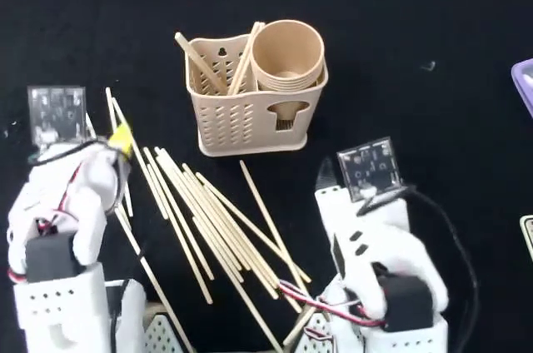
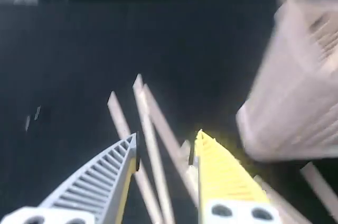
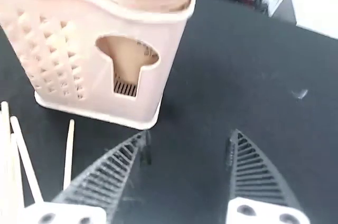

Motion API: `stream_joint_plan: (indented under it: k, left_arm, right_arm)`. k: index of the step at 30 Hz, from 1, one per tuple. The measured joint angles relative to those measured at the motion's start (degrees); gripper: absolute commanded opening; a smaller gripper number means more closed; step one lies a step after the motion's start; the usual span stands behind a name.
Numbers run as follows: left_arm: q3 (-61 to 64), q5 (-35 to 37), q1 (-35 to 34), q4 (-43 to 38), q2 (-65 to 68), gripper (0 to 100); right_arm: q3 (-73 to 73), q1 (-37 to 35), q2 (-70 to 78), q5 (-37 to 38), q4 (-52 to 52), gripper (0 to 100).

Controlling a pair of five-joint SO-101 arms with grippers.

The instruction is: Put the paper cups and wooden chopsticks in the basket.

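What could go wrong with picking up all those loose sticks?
The left gripper stands open over several wooden chopsticks lying tightly bunched, so it might pinch a few at once or scatter them. The right gripper is open close to the basket; a careless move could nudge it, with its paper cups stacked inside.

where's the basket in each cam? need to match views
High view: basket upright, upper centre of the picture.
Left wrist view: basket blurred, off to the yellow finger side of the left pincer.
Right wrist view: basket close ahead of the open right pincer.
Shared landmark: loose chopsticks lying on the near side of the basket.
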Motion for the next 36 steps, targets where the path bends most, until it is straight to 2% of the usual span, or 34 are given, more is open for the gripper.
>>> stream_joint_plan:
  k: [3, 7, 11, 14, 19, 25, 31, 36]
  left_arm:
    - [9.58, -0.53, -5.27, 0.18, -4.22, 18]
    - [20.40, -0.88, -6.68, 0.18, -9.85, 18]
    - [23.12, -0.88, -6.95, 0.44, -15.38, 18]
    - [23.12, -0.88, -6.95, 0.70, -19.43, 18]
    - [23.82, -0.88, -6.95, 2.02, -21.01, 18]
    - [24.53, -0.88, -6.51, 2.37, -21.10, 18]
    - [24.53, -0.97, -6.07, 2.37, -21.19, 18]
    - [24.53, -0.88, -5.89, 2.37, -21.19, 18]
  right_arm:
    - [-8.97, 0.00, 7.38, 0.70, 5.45, 24.6]
    - [-20.22, 0.00, 21.27, 1.23, 14.59, 24.7]
    - [-23.12, 0.18, 38.24, 3.25, 22.15, 24.7]
    - [-23.82, 3.96, 50.37, 2.46, 23.12, 24.5]
    - [-24.97, 12.92, 66.73, -0.18, 19.52, 24.4]
    - [-23.65, 14.95, 79.38, -2.73, 13.27, 24.3]
    - [-14.95, 18.29, 84.13, -4.57, 0.09, 24.3]
    - [-11.34, 19.08, 83.16, -5.45, -5.10, 24.3]
